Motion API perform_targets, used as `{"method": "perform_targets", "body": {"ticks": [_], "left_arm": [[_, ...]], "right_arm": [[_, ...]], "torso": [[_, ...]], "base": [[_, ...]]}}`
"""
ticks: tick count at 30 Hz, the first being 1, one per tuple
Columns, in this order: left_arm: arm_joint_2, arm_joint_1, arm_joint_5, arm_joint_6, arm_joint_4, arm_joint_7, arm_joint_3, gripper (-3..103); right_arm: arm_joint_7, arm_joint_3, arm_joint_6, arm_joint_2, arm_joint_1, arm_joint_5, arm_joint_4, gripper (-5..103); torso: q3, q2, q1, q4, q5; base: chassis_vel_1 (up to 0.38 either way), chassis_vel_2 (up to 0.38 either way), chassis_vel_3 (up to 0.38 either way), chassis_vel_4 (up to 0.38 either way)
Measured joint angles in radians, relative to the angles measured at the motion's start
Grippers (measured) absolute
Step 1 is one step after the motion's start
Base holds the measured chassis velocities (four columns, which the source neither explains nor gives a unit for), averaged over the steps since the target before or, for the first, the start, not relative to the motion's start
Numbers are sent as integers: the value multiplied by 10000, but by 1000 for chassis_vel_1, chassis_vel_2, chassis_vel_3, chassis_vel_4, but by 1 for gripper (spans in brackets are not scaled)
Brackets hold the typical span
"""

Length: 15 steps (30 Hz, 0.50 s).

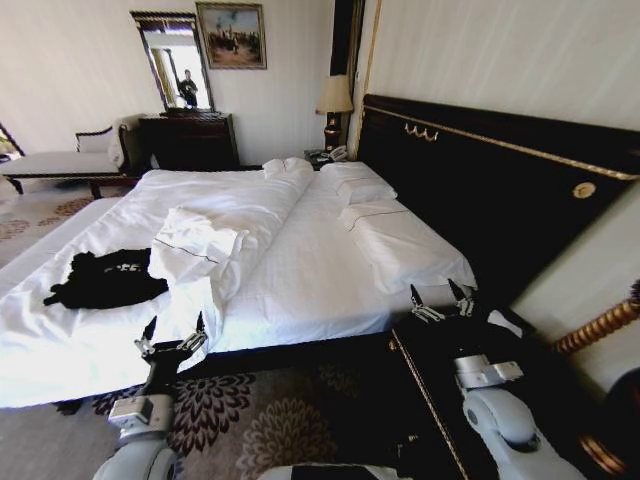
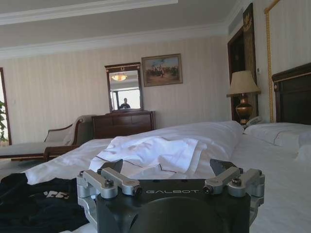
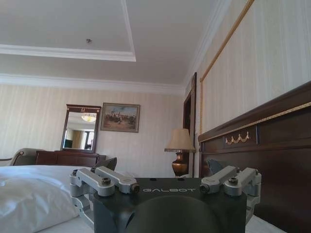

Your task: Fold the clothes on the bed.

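Head view: the bed (image 1: 300,270), taken as the landmark throughout, carries the black T-shirt (image 1: 105,278) crumpled in a loose heap on the white sheet near its foot corner on the robot's left, just beside the folded white duvet (image 1: 215,245), which lies toward the bed's middle. The left gripper (image 1: 172,338) hangs at the bed's near edge, just short of the shirt, fingers apart and holding nothing. The right gripper (image 1: 441,301) sits at the bed's near corner by the pillows (image 1: 400,245), close to the dark headboard (image 1: 500,190), fingers likewise apart and empty, well apart from the shirt. Left wrist view: the left gripper (image 2: 170,170) has its fingers spread over the mattress; the T-shirt (image 2: 39,201) lies off to one side of the line of approach, with the duvet (image 2: 155,153) directly ahead. Right wrist view: the right gripper (image 3: 163,167) is spread open beside the headboard (image 3: 272,165), with a pillow (image 3: 34,199) on its other side. Risks, as judged: folding has not begun, and the shirt is bunched, so a pinch could gather several layers, or sheet along with cloth. The duvet stands close enough for a stray left-hand reach to snag it. The right arm must cross much of the bed to assist; a hasty sweep could drag pillows or strike the headboard.
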Motion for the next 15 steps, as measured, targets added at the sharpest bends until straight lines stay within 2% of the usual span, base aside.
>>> {"method": "perform_targets", "body": {"ticks": [15], "left_arm": [[-46,-11,76,-31,68,1,22,100]], "right_arm": [[-73,-38,159,46,115,-12,-187,100]], "torso": [[0,0,1,0,1]], "base": [[-121,123,117,-124]]}}
